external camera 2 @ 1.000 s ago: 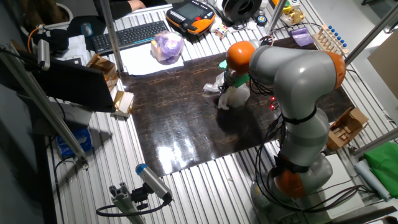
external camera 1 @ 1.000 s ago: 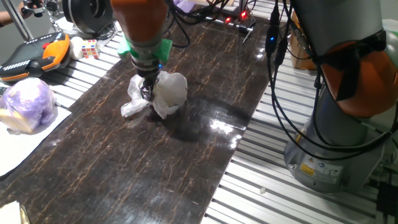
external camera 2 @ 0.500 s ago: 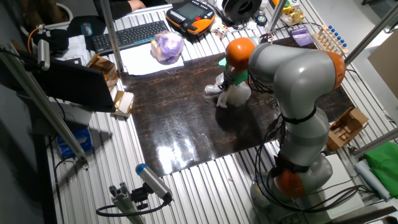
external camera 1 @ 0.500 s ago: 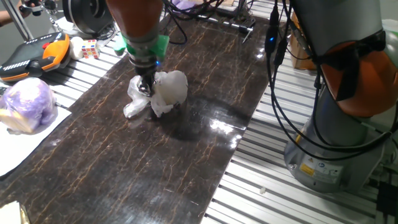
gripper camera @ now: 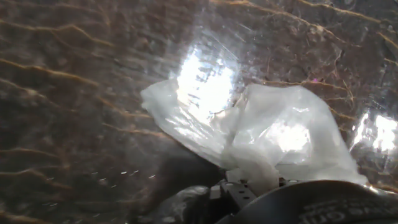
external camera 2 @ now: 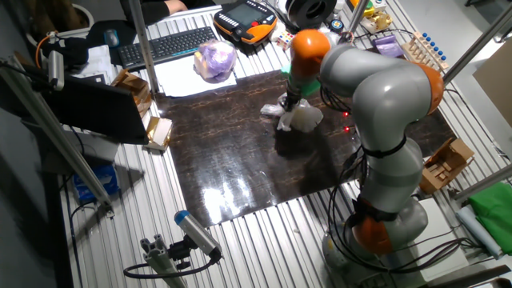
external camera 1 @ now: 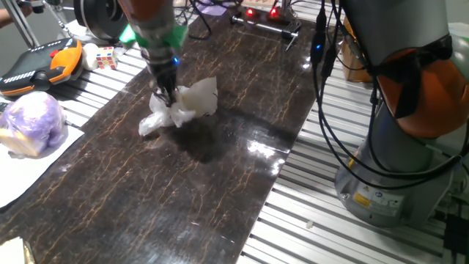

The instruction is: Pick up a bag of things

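Gripper (external camera 1: 168,97) clamped on bag of things (external camera 1: 192,100), near far edge of dark counter (external camera 1: 220,191). Every view shows crinkled translucent plastic (gripper camera: 273,134); fixed views show purple bundle (external camera 2: 214,60) beyond counter's far edge.

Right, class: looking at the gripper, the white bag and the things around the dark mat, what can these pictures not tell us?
- Bag of things: contents unreadable; crinkled plastic and glare in the hand view.
- Gripper: fingertips buried in the plastic, cut off at the hand view's bottom edge.
- Bag's underside: both fixed views leave contact with the mat unclear.
- Purple bundle: contents too small.
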Tool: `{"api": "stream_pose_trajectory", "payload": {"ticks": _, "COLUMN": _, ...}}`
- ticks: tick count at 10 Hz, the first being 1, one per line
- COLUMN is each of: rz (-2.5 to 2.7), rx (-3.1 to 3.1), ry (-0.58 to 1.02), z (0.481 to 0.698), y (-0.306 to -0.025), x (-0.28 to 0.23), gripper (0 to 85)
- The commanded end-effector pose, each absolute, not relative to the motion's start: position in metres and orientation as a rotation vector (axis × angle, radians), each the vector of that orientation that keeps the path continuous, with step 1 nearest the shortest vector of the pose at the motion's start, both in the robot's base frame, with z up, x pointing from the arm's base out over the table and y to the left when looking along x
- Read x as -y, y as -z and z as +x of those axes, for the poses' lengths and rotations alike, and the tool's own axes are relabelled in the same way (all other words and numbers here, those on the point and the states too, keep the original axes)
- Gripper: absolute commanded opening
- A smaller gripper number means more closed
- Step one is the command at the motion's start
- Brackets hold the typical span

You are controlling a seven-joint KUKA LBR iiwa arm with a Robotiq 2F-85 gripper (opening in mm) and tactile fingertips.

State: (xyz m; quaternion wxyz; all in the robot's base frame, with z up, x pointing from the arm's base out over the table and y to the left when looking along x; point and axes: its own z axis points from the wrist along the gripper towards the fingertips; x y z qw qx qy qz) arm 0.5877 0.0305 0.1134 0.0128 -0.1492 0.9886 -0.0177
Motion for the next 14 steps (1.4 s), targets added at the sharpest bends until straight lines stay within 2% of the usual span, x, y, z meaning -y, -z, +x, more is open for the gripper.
{"api": "stream_pose_trajectory", "payload": {"ticks": 1, "rz": -0.453, "rx": -3.096, "ry": 0.044, "z": 0.587, "y": -0.127, "x": -0.034, "gripper": 0.7}}
{"api": "stream_pose_trajectory", "payload": {"ticks": 4, "rz": -0.439, "rx": -3.123, "ry": 0.046, "z": 0.586, "y": -0.149, "x": -0.041, "gripper": 0.7}}
{"api": "stream_pose_trajectory", "payload": {"ticks": 8, "rz": -0.432, "rx": -3.141, "ry": 0.038, "z": 0.584, "y": -0.161, "x": -0.045, "gripper": 0.7}}
{"api": "stream_pose_trajectory", "payload": {"ticks": 14, "rz": -0.395, "rx": -3.172, "ry": 0.061, "z": 0.570, "y": -0.195, "x": -0.050, "gripper": 0.7}}
